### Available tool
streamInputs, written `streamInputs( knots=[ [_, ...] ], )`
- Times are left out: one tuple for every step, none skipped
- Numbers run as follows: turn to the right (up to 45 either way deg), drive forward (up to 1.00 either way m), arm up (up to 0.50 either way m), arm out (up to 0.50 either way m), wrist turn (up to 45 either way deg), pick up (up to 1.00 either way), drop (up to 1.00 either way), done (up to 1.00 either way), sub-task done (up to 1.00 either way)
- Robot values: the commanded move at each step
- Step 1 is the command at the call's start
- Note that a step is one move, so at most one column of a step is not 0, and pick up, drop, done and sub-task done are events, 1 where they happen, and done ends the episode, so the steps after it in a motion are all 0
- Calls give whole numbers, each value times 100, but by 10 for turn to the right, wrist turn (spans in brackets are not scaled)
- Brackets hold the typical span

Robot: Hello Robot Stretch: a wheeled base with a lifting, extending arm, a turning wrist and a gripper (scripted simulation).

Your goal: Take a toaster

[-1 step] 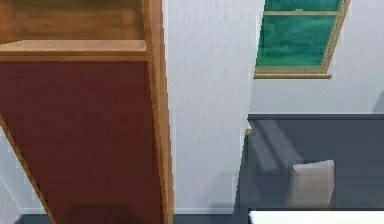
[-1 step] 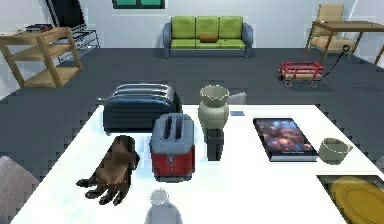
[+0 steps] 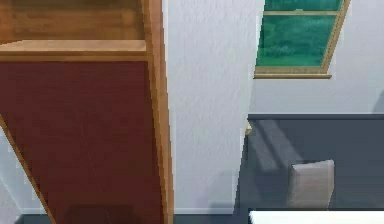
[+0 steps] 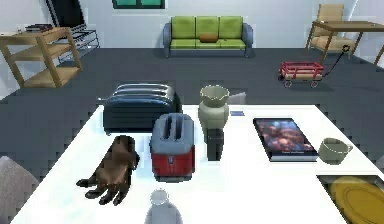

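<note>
Two toasters stand on a white table [image 4: 80, 150] in the arm side view. A red toaster [image 4: 172, 146] with a grey top and two slots sits near the table's middle. A larger dark grey toaster [image 4: 145, 100] stands behind it, toward the table's far left corner.
On the table too: a brown glove, a pale vase [image 4: 213, 106], a dark cup [image 4: 215, 146], a book [image 4: 285, 138], a mug [image 4: 335, 150], a yellow plate [image 4: 360, 196] and a bottle top [image 4: 160, 208]. Beyond are a green sofa [image 4: 207, 32] and a red wagon [image 4: 300, 72]. The forward view has a wooden cabinet [image 3: 85, 120], a white wall [image 3: 205, 100] and a grey chair [image 3: 312, 184].
</note>
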Motion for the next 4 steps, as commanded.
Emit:
streamInputs(
  knots=[
    [0,0,38,0,0,0,0,0,0],
    [0,0,0,24,0,0,0,0,0],
    [0,0,0,0,450,0,0,0,0],
    [0,0,0,0,450,0,0,0,0]
  ],
)
